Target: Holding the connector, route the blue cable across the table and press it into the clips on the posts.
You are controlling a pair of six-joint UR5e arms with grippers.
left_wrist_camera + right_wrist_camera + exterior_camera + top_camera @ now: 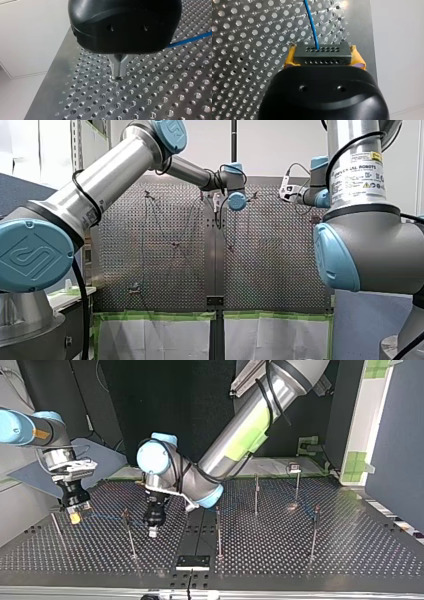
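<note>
Two yellow pads (290,59) of my right claw (323,60) clamp the grey connector (322,53). The blue cable (312,22) runs straight ahead over the worktop (162,100) towards the nearest post (129,532). My left claw (119,68), pinched together and empty, hangs just past that post.

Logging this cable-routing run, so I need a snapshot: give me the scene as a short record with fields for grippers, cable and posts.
right gripper: shut on the connector, yellow pads either side
left gripper: fingers together, holding nothing, tips close to the table
blue cable: leaves the connector, runs out over the table
posts: several upright; whether any holds the cable is unclear
</note>
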